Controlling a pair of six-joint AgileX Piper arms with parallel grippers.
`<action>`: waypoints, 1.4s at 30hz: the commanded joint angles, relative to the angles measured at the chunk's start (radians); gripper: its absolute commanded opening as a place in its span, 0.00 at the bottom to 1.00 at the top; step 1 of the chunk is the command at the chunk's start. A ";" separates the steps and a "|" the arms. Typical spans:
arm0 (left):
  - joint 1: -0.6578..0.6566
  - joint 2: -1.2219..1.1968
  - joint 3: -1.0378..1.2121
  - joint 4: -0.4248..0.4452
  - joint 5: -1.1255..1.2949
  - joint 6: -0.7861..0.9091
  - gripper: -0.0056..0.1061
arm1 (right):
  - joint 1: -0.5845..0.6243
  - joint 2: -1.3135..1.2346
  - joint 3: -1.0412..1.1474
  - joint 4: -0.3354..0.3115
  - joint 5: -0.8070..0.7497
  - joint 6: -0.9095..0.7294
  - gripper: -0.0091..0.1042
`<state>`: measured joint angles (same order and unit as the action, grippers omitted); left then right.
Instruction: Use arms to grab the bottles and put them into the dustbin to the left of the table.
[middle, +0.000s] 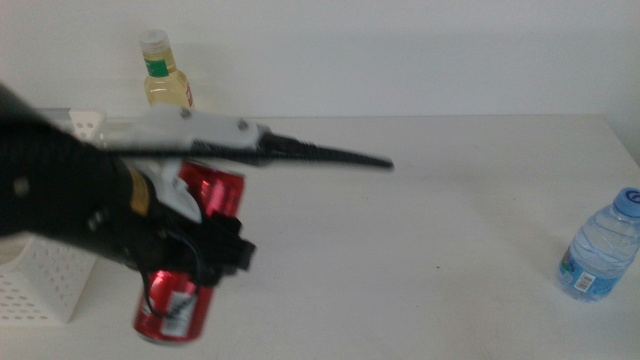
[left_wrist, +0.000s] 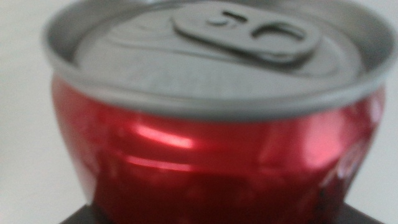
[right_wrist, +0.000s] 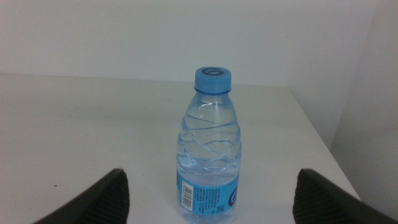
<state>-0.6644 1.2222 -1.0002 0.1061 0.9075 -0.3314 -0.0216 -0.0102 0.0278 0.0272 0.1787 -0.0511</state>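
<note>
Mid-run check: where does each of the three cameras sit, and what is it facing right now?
Middle view: looks forward and down over the table; left arm carries the red can beside the dustbin.
Left wrist view: on the left arm, pressed close to the red can's top.
Right wrist view: on the right arm, facing the water bottle between open jaws.
Middle and left wrist views share the can.

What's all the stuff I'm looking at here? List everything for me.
Red can: one, red with silver top, held in the left claw near the table's left front.
Yellow-liquid bottle: one, white cap, green collar, far left.
Water bottle: one, clear, blue cap, upright at the right edge.
Basket: one, white with holes, at the left.
Table: one, white.
Left claw: dark, shut on the can.
Right claw: dark, open, facing the water bottle.
</note>
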 joint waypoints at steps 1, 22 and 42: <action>0.042 -0.007 -0.100 0.018 0.042 0.034 0.01 | -0.007 -0.027 -0.007 -0.006 -0.076 -0.003 0.73; 0.570 0.172 -0.450 -0.106 0.372 0.312 0.01 | -0.007 -0.027 -0.007 -0.006 -0.076 -0.003 0.73; 0.892 0.387 -0.648 -0.122 0.404 0.580 0.01 | -0.007 -0.027 -0.007 -0.006 -0.076 -0.003 0.73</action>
<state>0.2049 1.6421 -1.6011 -0.0090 1.2545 0.2326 -0.0216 -0.0102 0.0278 0.0272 0.1796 -0.0511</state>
